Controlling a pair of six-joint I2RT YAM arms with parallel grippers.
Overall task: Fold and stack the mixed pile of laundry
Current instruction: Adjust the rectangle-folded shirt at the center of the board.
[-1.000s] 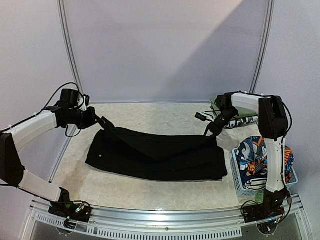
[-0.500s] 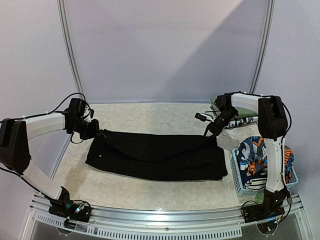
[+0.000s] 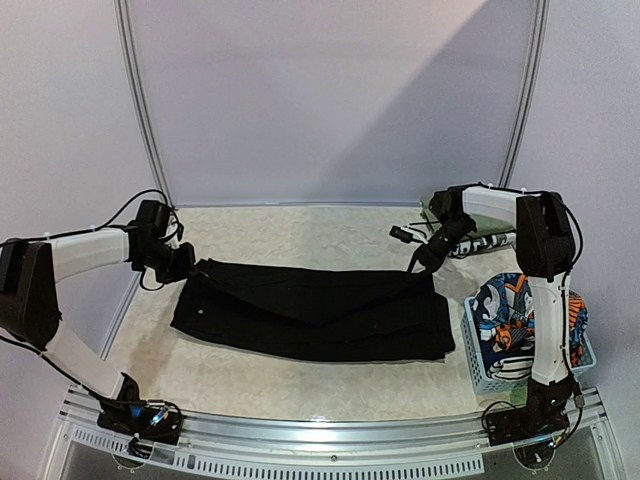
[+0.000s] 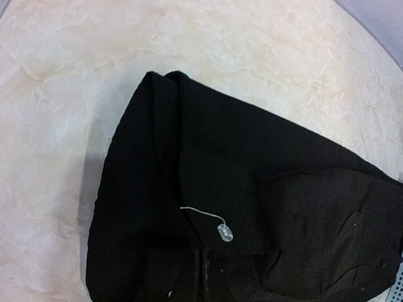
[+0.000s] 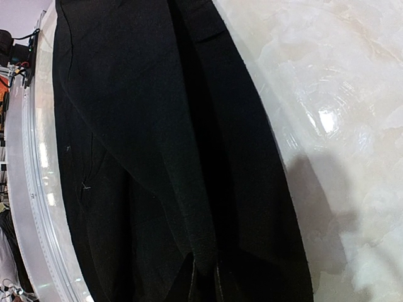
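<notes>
The large black garment (image 3: 310, 312) of the laundry pile lies spread in a long folded band across the table (image 3: 300, 232). My left gripper (image 3: 193, 266) is shut on its far left corner, low at the table. In the left wrist view the closed jaws (image 4: 206, 280) pinch black fabric (image 4: 264, 189) just below a small clear tag (image 4: 225, 233). My right gripper (image 3: 417, 264) is shut on the far right corner; a fold of cloth (image 5: 182, 163) runs up from between its fingertips (image 5: 206, 286). An orange-blue-white cartoon-print garment (image 3: 505, 305) fills the basket.
A pale blue lattice basket (image 3: 490, 372) stands at the front right beside the right arm. Behind that arm lie a folded olive-green cloth (image 3: 437, 207) and a black-and-white printed piece (image 3: 485, 245). A metal rail (image 3: 330, 437) runs along the near edge.
My left gripper came down with the garment's left corner, which now lies flat instead of lifted. The right arm has stayed where it was.
</notes>
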